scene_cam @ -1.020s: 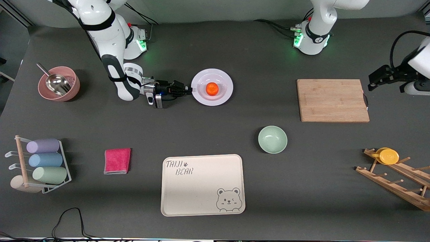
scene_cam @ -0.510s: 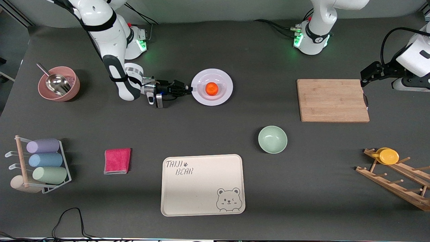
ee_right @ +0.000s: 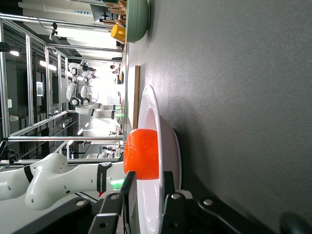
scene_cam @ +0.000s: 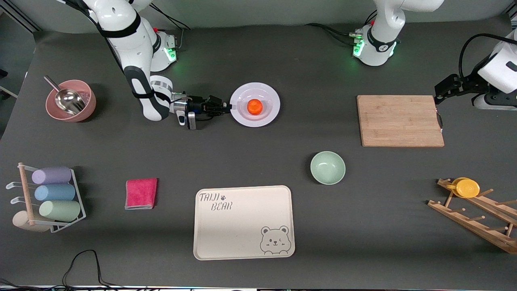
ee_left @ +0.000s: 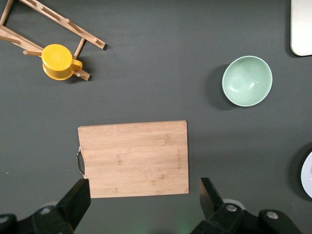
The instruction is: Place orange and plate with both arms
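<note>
Left tool (ee_left: 141, 197) shifted slightly, right tool (scene_cam: 226, 107) part open around plate (scene_cam: 272, 116) rim

Open left end effector (ee_left: 144, 197) above cutting board (ee_left: 134, 158)

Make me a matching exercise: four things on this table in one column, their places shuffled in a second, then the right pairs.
Things
1. small round orange
2. right gripper
3. steel scoop
4. yellow cup

Places
A. on the wooden peg rack
B. in the pink bowl
C. in the middle of the pale lavender-white plate
D. part open around that plate's rim

Pairs: 1-C, 2-D, 3-B, 4-A
</note>
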